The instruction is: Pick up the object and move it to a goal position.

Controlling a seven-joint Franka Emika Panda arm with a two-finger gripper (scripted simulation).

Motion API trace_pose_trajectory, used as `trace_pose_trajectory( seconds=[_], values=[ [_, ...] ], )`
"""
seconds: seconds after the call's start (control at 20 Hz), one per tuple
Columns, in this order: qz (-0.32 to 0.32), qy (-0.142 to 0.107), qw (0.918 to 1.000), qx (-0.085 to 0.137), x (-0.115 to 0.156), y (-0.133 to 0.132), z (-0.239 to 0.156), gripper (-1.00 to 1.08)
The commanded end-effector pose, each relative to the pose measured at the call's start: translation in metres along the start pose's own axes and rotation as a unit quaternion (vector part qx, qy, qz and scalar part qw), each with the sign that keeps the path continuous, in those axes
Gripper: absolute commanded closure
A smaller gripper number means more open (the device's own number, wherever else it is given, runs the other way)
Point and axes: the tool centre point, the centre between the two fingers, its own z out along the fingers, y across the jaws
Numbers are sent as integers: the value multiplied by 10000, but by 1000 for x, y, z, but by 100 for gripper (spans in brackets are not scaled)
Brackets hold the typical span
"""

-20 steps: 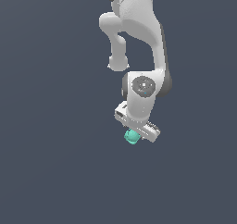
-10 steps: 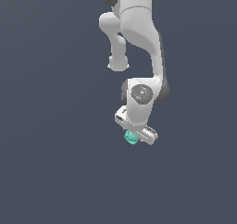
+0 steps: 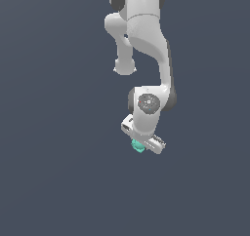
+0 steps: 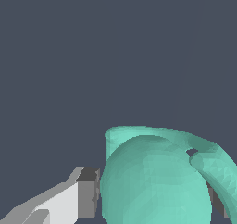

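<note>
Colours you see
Object [image 3: 138, 146]: plain teal-green. Tool [image 3: 142, 143]: white with dark grey pads [image 4: 88, 193]. Backdrop: uniform slate grey.

No readable text, label, brand or number shows on the arm [image 3: 146, 45], the gripper [image 3: 140, 143] or the teal object [image 4: 157, 181]; any fine print may be too small.

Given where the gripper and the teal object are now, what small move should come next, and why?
Probably close the gripper fully, or confirm the grip, before lifting. In the wrist view the teal object fills the space between the fingers, with one pad right beside it. The exterior view shows the object tucked under the gripper. Whether the pads already press it cannot be told.
</note>
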Motion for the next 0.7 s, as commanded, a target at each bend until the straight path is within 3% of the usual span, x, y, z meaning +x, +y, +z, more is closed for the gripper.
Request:
trace_pose_trajectory(
  seconds=[0.0, 0.65],
  values=[
    [-2, -1, 10000, 0, 0, 0, 0, 108],
    [-2, -1, 10000, 0, -7, -2, -4, 108]
  ],
)
